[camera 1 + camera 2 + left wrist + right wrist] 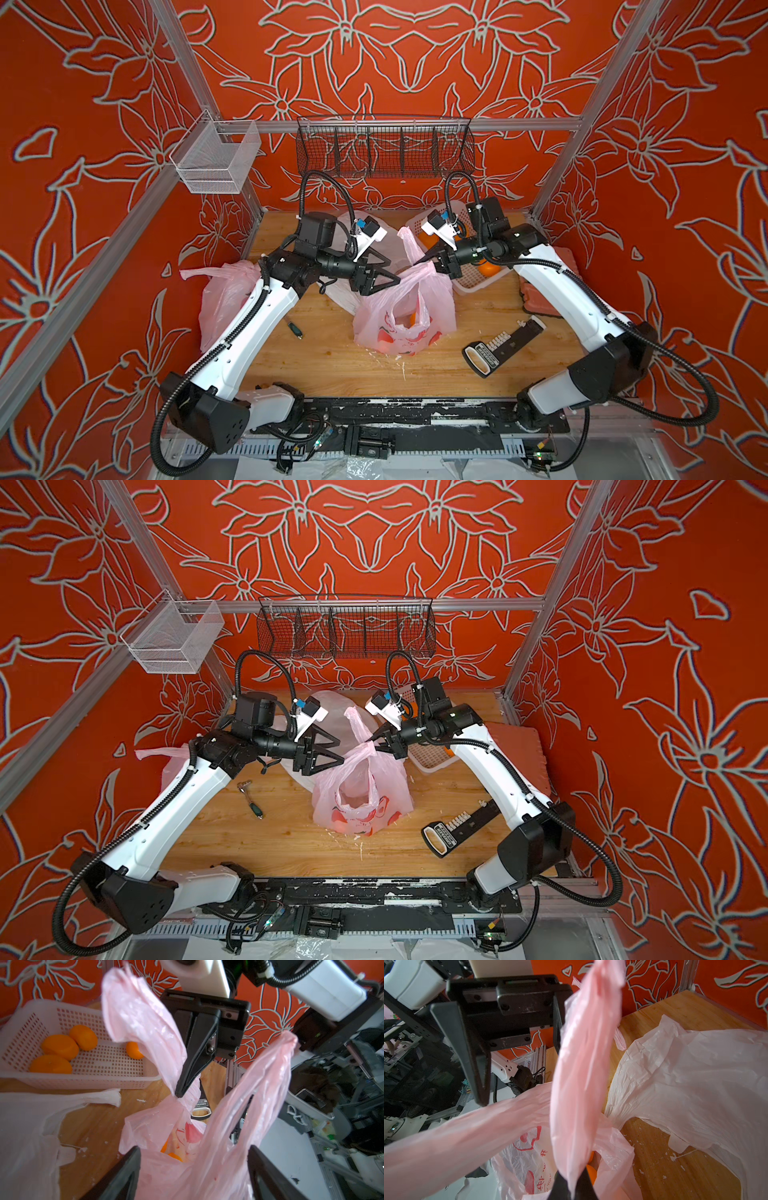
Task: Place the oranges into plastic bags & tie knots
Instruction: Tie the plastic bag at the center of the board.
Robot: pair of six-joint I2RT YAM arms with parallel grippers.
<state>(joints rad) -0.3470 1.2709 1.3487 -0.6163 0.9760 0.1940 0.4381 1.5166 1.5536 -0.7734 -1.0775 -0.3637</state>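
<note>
Pinching a limp, probably slippery strap (145, 1022) above the peach-print pink bag (403, 328) in right gripper (419, 261), left gripper (392, 271) wide, clamping nothing; best gripped at bunched strap tops.

Left hand (395, 271) wide apart, right hand (417, 263) clamped.

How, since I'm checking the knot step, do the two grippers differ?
The left gripper stands wide open, holding nothing; the right gripper is shut on one handle of the pink bag. The other handle is loose by the left gripper; the right gripper's is bunched at its tip. Both face each other above the bag.
</note>
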